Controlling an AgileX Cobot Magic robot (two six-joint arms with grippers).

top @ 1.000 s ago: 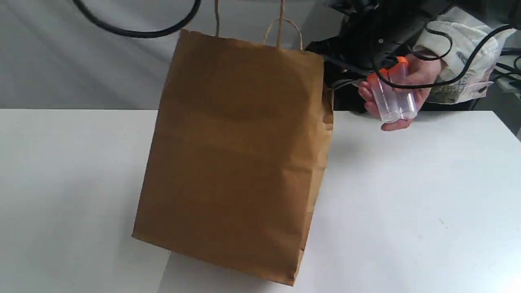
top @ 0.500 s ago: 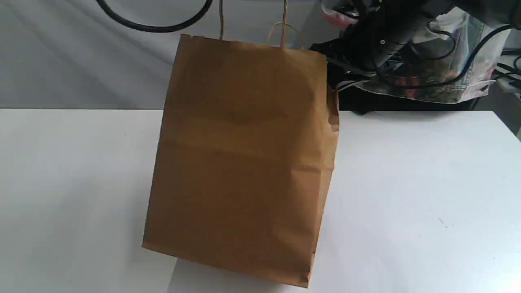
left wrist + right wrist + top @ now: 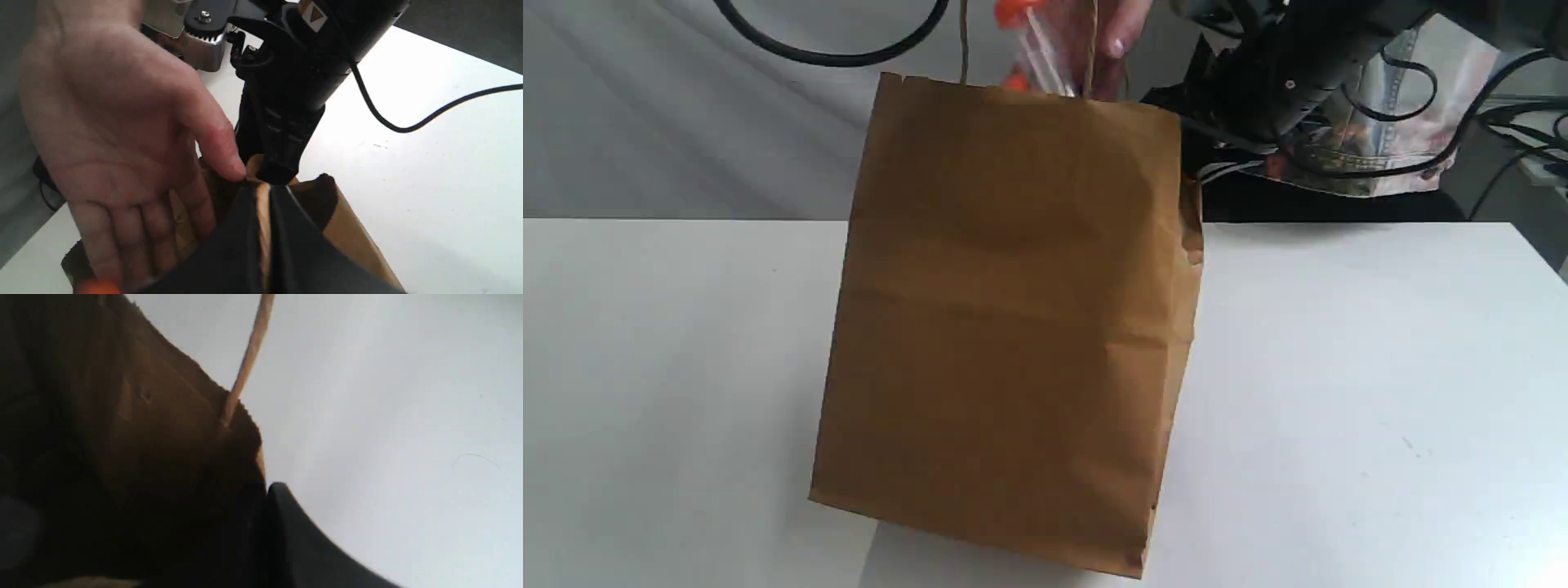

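Bench [image 3: 1380,425] surface, white, fills the foreground of the exterior view. On it we find the paper bag [image 3: 1013,327], brown, standing tilted, its base edge running lower toward the right. We cannot tell whether the base touches the bench.

At the bag's rim, the strands of the twine handle [image 3: 964,41] run straight up and leave the frame.

The left fingers [image 3: 264,190] are closed to a narrow slit, with a tan strip of the bag pinched between them. We cannot tell whether that strip is rim or handle.

Just beyond them, the right fingers [image 3: 278,171] meet the rim on the bag's right side. The right wrist view shows one finger against the paper and the other lost in shadow, so we cannot tell how far they are closed.

Over the bag's mouth, a person's hand [image 3: 1119,37] holds clear vials [image 3: 1041,57] with orange caps, their lower ends at the rim.

Beside the bag we see the black right arm [image 3: 1282,73], draped with cables.
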